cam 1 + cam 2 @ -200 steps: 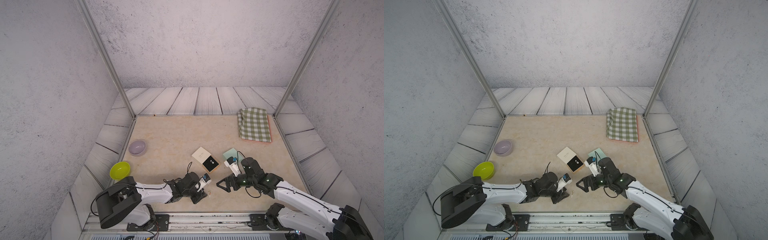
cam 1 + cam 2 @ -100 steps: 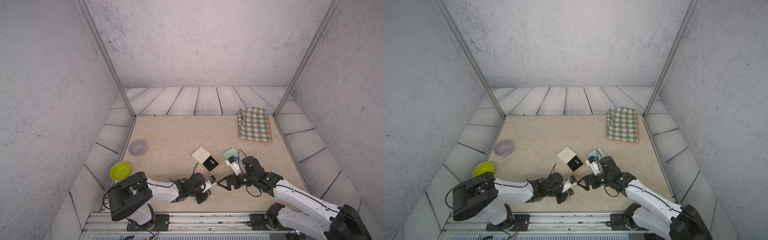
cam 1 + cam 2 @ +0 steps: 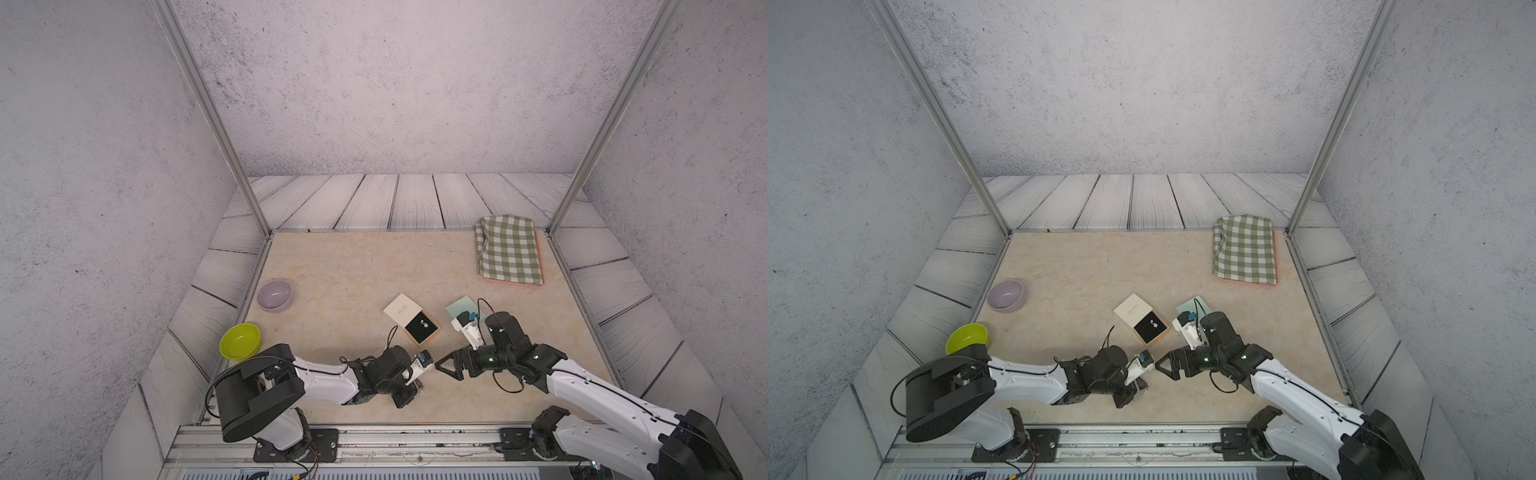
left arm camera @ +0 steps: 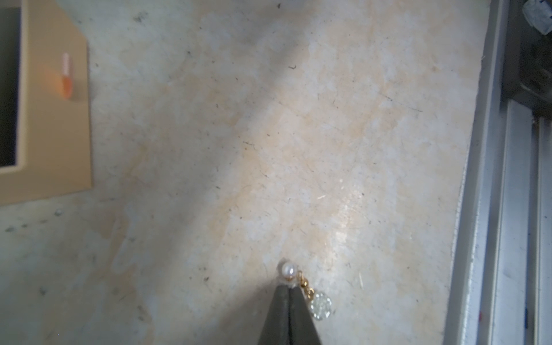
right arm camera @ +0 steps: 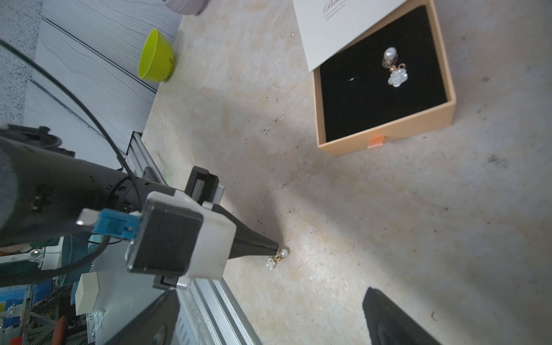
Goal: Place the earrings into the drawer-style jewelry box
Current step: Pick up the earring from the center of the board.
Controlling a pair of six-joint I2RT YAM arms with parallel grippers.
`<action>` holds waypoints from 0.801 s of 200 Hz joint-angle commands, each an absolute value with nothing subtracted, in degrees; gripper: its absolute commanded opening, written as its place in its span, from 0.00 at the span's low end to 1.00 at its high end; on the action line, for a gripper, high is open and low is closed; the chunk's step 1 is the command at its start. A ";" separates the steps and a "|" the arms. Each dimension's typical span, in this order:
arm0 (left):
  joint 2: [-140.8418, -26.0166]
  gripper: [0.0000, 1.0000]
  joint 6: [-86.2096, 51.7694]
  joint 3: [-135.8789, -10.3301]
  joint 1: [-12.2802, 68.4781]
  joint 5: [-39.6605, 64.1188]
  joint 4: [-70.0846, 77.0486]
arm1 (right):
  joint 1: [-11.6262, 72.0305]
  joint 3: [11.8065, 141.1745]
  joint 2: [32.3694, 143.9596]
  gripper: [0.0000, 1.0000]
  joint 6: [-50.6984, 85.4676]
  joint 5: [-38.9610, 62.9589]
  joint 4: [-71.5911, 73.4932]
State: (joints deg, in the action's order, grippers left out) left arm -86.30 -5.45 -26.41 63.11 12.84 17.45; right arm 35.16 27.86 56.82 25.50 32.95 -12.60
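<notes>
My left gripper (image 4: 288,288) is shut on an earring (image 4: 320,305), a small pearl with a short gold chain and a sparkly round drop. It is held low over the table near the front rail, also visible in the right wrist view as the earring (image 5: 276,258). The drawer-style jewelry box (image 3: 401,311) lies mid-table with its tan tray (image 5: 388,131) slid out. Another earring (image 5: 394,70) rests on the tray's black lining. My right gripper (image 3: 445,369) stands open just right of the left one, holding nothing. Both of its fingers (image 5: 388,316) show in the right wrist view.
A mint-green box (image 3: 461,307) lies behind the right wrist, partly hidden by it. A lilac bowl (image 3: 274,294) and a lime bowl (image 3: 241,340) sit at the left edge. A green checked cloth (image 3: 509,249) lies at the back right. The metal rail (image 3: 374,432) borders the front.
The left arm reached right along the front edge and its jaws closed on the earring. The right arm barely moved and stayed open.
</notes>
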 commanded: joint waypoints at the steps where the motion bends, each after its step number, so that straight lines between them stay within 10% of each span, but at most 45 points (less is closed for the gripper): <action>1: -87.80 0.01 -5.81 -26.09 63.72 13.28 12.56 | 34.66 27.04 56.59 0.99 25.83 33.64 -12.31; 108: -77.10 0.00 -7.56 -22.70 63.72 8.32 16.64 | 32.28 30.23 50.58 0.99 30.41 28.53 -23.71; 160: -71.39 0.00 -5.37 -21.50 62.67 7.95 23.85 | 31.06 31.76 54.96 0.76 33.97 46.58 -20.28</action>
State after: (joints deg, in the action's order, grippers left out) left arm -73.19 -6.63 -22.92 63.46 8.27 18.85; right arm 31.77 30.11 52.05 31.46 34.94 -22.26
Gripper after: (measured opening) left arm 0.038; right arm 0.834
